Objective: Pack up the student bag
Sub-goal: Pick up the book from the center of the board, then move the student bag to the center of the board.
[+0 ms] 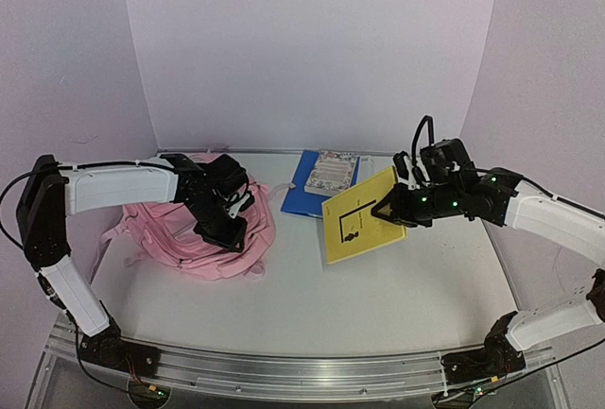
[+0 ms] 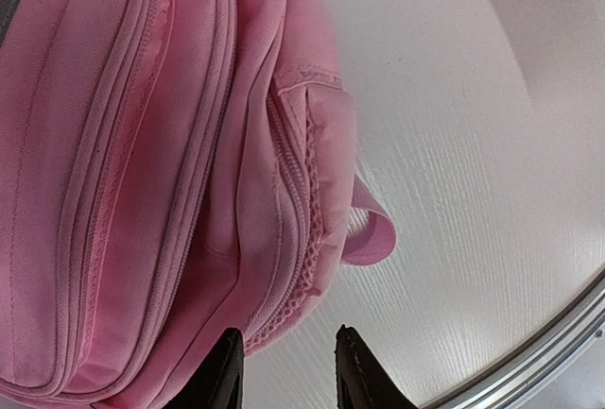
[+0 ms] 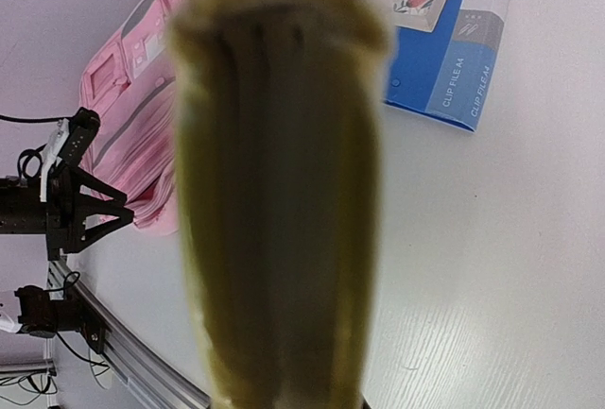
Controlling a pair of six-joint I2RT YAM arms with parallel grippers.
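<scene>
The student bag (image 1: pixel 175 239) lies slumped on the left side of the bench (image 1: pixel 378 305), and the left arm (image 1: pixel 113 187) is much the nearer of the two, its jaws hanging right over the bag's near right edge. The right arm (image 1: pixel 548 215) is well apart from the bag, which lies to its left across the bench, beyond a blue clip file (image 1: pixel 295 196) with a floral book (image 1: pixel 333 171) on top. The right jaws are clamped on the right edge of a yellow book (image 1: pixel 354 220), held tilted off the bench with its free edge towards the bag. In the left wrist view the left jaws stand partly open. One of the fingers (image 2: pixel 357 376) is over bare bench, the other is against the bag's mesh corner, and nothing is clearly pinched. The zips seen there look undone, so the book probably has an opening to enter.
</scene>
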